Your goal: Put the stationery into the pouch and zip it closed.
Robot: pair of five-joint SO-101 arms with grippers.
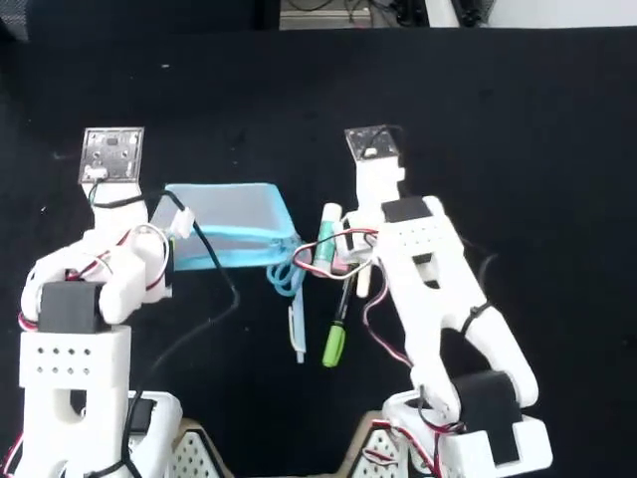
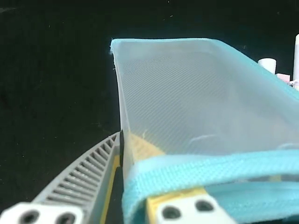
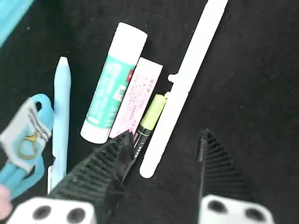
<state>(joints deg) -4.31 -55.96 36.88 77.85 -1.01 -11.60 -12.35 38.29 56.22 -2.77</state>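
Five stationery pieces lie outside the teal mesh pouch (image 1: 234,214), just beside it on the side away from the left gripper (image 2: 124,154). A looped blue cord is nearest the pouch, then light blue pen (image 3: 60,107), glue stick (image 3: 114,84), pink eraser (image 3: 136,97), green highlighter (image 3: 150,115) and white pen (image 3: 187,84). Left gripper is clamped on the pouch's edge, one pad inside. Right gripper (image 3: 164,136) hangs over the highlighter and white pen, fingers spread, holding nothing. Black table (image 1: 518,149).

Robotics lab bench: black cloth table (image 1: 518,119), cables (image 1: 413,12) at far edge.
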